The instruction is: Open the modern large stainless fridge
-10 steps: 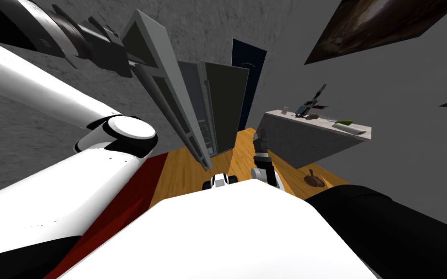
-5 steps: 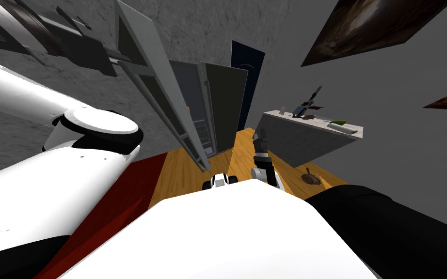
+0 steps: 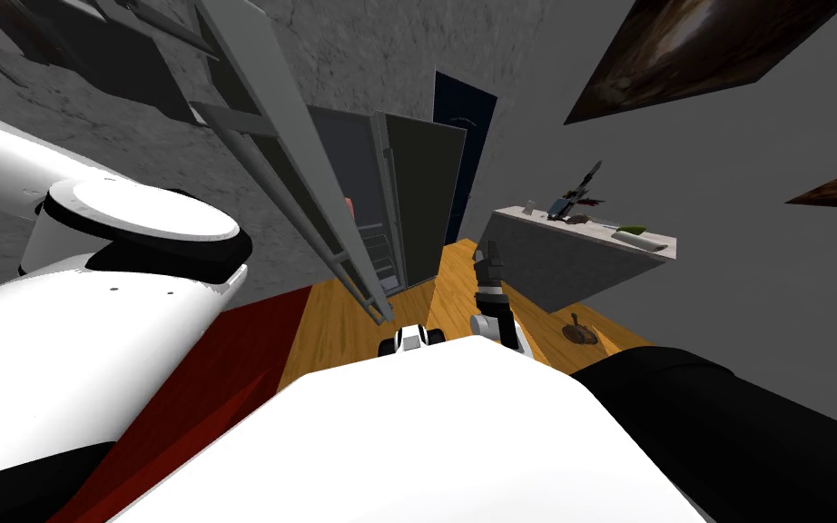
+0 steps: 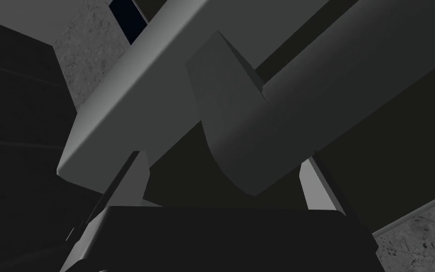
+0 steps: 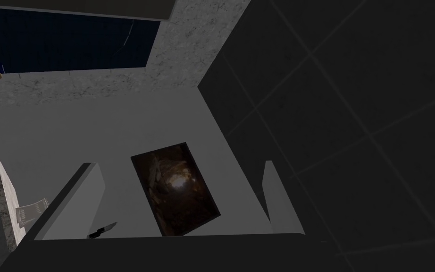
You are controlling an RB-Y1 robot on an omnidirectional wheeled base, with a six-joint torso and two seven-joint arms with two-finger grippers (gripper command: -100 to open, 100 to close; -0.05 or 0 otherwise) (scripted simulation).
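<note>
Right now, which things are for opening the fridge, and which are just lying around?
For the job: fridge door, its handle, left gripper around the handle.
Lying about: counter, green item on it, brown object on the floor, wall picture, idle right gripper.

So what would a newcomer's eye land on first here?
The grey fridge door, swung out and slanting across the head view's upper left, with my big white left arm below it. Up close, the left end effector has its fingers open either side of the door's handle bar.
</note>
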